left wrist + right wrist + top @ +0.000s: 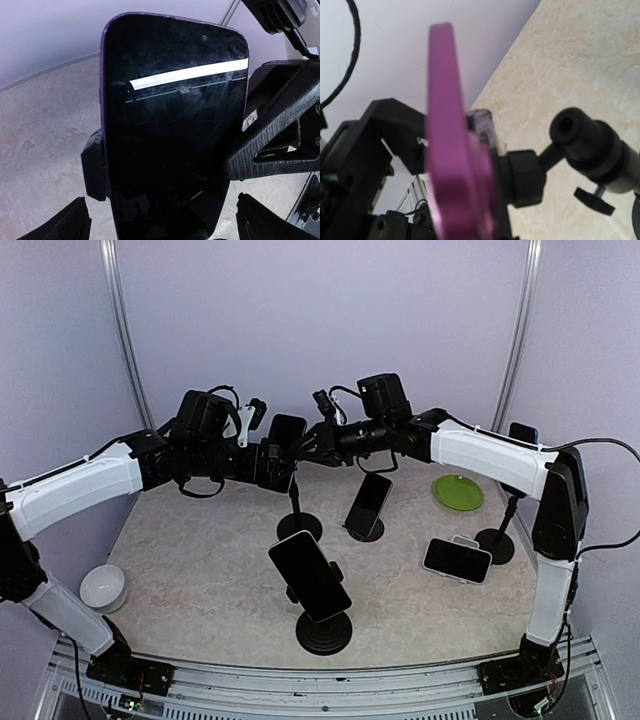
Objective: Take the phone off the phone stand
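While the phone (170, 125) is sitting in the clamp (94, 170) of the phone stand (298, 525) at the far middle of the tabletop (200, 570), its dark screen is facing the left wrist camera and its purple edge is showing blurred in the right wrist view. The left claw (170, 225) is hanging released, its fingertips (75, 222) standing wide apart on either side of the phone's lower end without touching it. The right claw (311, 444) is reaching in from the right, clenched on the phone's right edge. Nearer, three other phones are resting on their own stands. A green plate (458, 492) is lying far right and a white bowl (103, 588) near left.
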`<state>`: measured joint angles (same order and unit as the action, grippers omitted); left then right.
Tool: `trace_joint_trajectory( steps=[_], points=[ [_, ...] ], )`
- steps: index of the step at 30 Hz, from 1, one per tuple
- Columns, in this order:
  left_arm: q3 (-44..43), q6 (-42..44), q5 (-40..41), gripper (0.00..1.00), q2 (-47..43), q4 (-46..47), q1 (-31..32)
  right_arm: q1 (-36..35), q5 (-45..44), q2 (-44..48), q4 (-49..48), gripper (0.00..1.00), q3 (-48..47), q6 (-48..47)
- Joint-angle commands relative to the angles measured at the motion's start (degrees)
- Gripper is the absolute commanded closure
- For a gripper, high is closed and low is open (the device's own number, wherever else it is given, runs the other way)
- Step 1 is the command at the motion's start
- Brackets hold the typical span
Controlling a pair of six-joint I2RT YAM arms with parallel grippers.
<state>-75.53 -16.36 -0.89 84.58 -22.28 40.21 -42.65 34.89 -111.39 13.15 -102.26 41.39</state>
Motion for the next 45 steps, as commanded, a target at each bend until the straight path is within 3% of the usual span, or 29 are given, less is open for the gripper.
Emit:
trace_joint_trajectory(
  steps=[1, 11, 16, 21, 24, 27, 30, 37, 45],
  points=[
    [-2.87, 0.09, 1.69, 0.01, 2.26, -0.31, 1.03, -0.59, 1.49, 4.61, -3.95, 1.0, 1.15, 1.68],
    [-5.76, 0.22, 7.84, 0.02, 7.2, -3.56, 3.91, -0.59, 1.94, 5.96, -5.62, 1.0, 4.76, 2.37],
    [-4.15, 0.8, 9.07, 0.16, 5.47, -2.15, 3.92, -0.59, 1.72, 6.63, -5.02, 0.99, 5.91, 2.2],
    [-2.76, 1.22, 8.13, 0.32, 4.13, -0.31, 3.83, -0.28, 1.82, 8.27, -5.53, 0.74, 8.87, 2.21],
    [-2.61, 1.34, 7.93, 0.35, 4.02, -0.09, 3.83, -0.03, 2.37, 9.22, -7.19, 0.66, 10.95, 2.99],
    [-2.63, 1.33, 8.07, 0.37, 4.02, -0.22, 3.83, 0.03, 2.46, 9.59, -8.18, 0.65, 11.94, 3.8],
    [-2.39, 1.48, 7.92, 0.39, 3.78, -0.3, 3.83, 0.03, 2.68, 9.24, -8.65, 0.72, 11.88, 3.96],
    [-1.56, 1.66, 6.95, 0.41, 2.86, 0.28, 3.83, 0.06, 2.15, 7.68, -8.14, 0.48, 9.88, 3.88],
    [-0.59, 1.35, 6.34, 0.42, 2.0, 1.08, 3.89, 0.03, 1.84, 5.0, -8.06, 0.49, 8.13, 4.07]
  ],
)
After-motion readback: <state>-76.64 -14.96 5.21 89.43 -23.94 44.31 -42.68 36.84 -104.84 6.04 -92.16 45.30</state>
